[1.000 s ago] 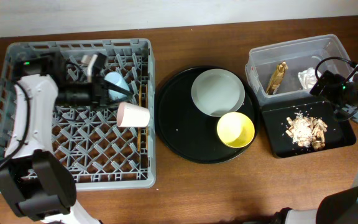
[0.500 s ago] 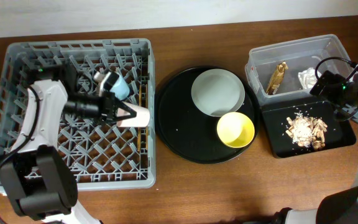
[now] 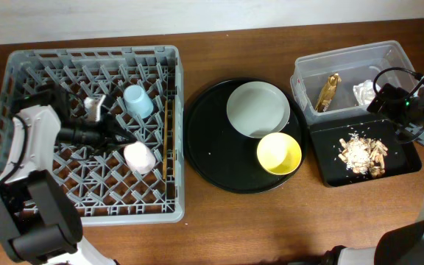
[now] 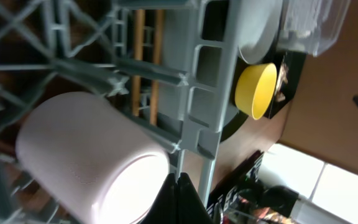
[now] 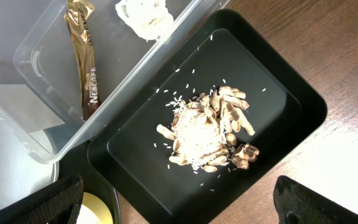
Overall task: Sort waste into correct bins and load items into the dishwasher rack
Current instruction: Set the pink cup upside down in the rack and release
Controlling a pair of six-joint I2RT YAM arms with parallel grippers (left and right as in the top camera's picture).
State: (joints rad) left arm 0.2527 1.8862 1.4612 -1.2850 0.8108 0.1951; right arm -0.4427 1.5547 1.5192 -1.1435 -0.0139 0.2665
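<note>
My left gripper (image 3: 121,138) is shut and empty, low over the grey dishwasher rack (image 3: 87,53). Its tips (image 4: 178,182) sit right beside the rim of the pink cup (image 4: 86,155), which lies on its side on the lattice (image 3: 140,157). The light-blue cup (image 3: 138,101) stands further back in the rack. Chopsticks (image 3: 169,132) lie along the rack's right wall. My right gripper (image 5: 179,190) hangs wide open over the black tray (image 5: 291,87) holding the food scraps (image 5: 207,134). The clear tub (image 5: 36,68) holds the gold wrapper (image 5: 86,56) and the tissue (image 5: 145,15).
A round black tray (image 3: 205,147) between the rack and the bins carries the pale grey plate (image 3: 258,109) and the yellow bowl (image 3: 279,153). Bare wooden table runs along the front edge. The rack's upright pegs are below my left arm.
My left arm swung from the blue cup down toward the rack's middle. The pink cup moved from the rack's right side down and left. The right arm stayed still.
</note>
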